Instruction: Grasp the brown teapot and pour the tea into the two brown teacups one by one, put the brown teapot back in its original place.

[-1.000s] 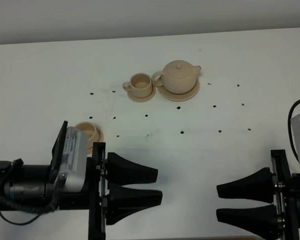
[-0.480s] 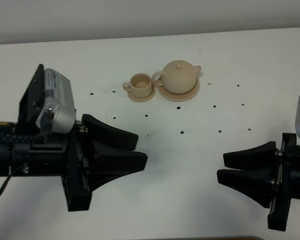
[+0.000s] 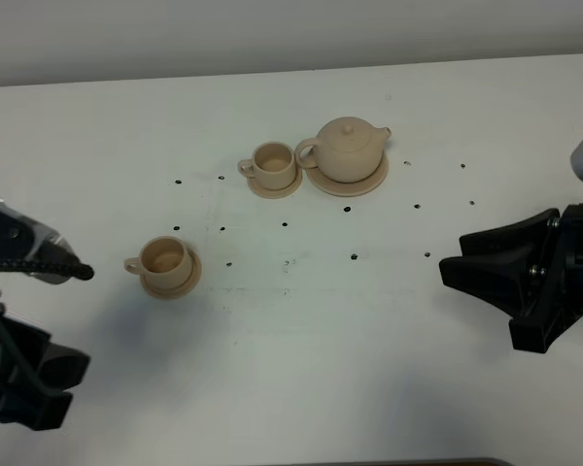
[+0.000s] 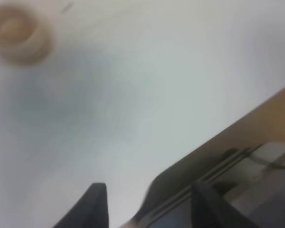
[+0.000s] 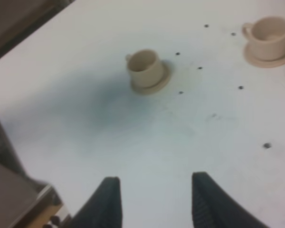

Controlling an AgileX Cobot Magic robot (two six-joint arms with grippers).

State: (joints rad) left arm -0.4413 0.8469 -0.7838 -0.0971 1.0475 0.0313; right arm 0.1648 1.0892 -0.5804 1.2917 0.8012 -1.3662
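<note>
The brown teapot [image 3: 348, 149] sits untouched on its wide saucer [image 3: 371, 181], loop handle [image 3: 304, 150] facing the teacup [image 3: 274, 163] just beside it, the other teacup [image 3: 162, 258] well apart on the left. Both the right gripper [image 3: 449, 269] and left gripper [image 4: 149, 192] are spread, holding nothing. Withdrawing seems the step in hand: move both grippers away, jaws clear of that neighbouring cup

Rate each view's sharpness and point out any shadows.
Left wrist view: heavy blur, the near teacup is a smeared blob. Right wrist view: slightly soft, with a broad dark shadow on the table beside the near teacup. Exterior high view: fairly clear, teapot well defined, faint shadow at lower left.
</note>
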